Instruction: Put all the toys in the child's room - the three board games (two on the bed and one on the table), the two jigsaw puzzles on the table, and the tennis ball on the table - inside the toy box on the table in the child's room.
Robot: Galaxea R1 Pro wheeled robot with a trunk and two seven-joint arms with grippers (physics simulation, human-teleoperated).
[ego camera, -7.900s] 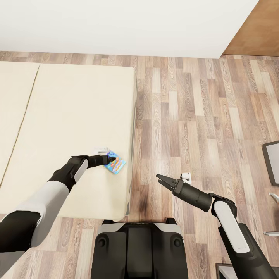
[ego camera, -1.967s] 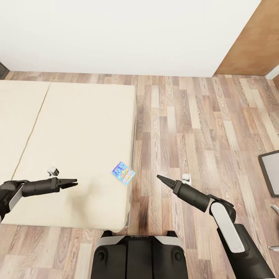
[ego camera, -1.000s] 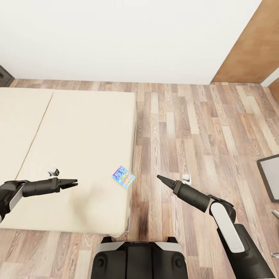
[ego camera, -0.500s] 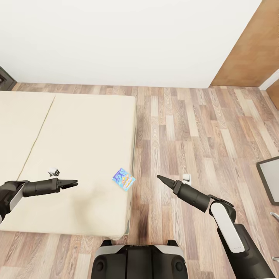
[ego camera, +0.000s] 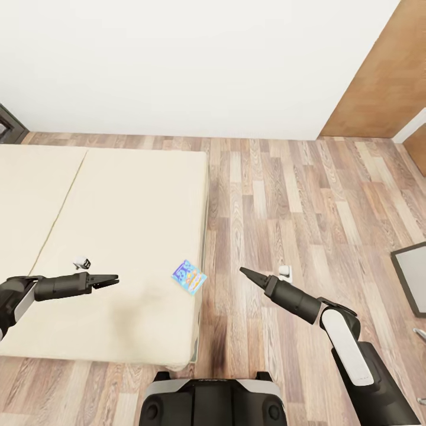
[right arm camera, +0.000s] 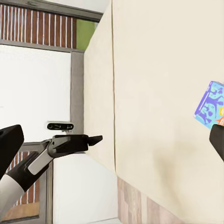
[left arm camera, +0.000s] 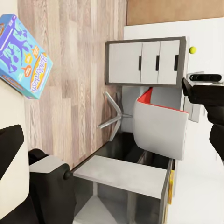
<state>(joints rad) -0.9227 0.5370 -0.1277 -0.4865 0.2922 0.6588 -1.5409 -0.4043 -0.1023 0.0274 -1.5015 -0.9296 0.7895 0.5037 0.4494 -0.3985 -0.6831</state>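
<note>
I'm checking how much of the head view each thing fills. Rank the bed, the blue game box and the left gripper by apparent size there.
1. The bed, by far the largest.
2. The left gripper, which hangs nearer the camera.
3. The blue game box.

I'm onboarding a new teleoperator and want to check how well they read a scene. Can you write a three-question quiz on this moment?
1. True or false: the blue board game lies on the bed, near the edge that faces the wood floor.
2. Which gripper is over the mattress: left or right?
3. Multiple choice: the board game is A) held in the left jaws, B) held in the right jaws, C) lying free between the two grippers.

Key: 1 true. 2 left; the right one is over the floor. 3 C.
</note>
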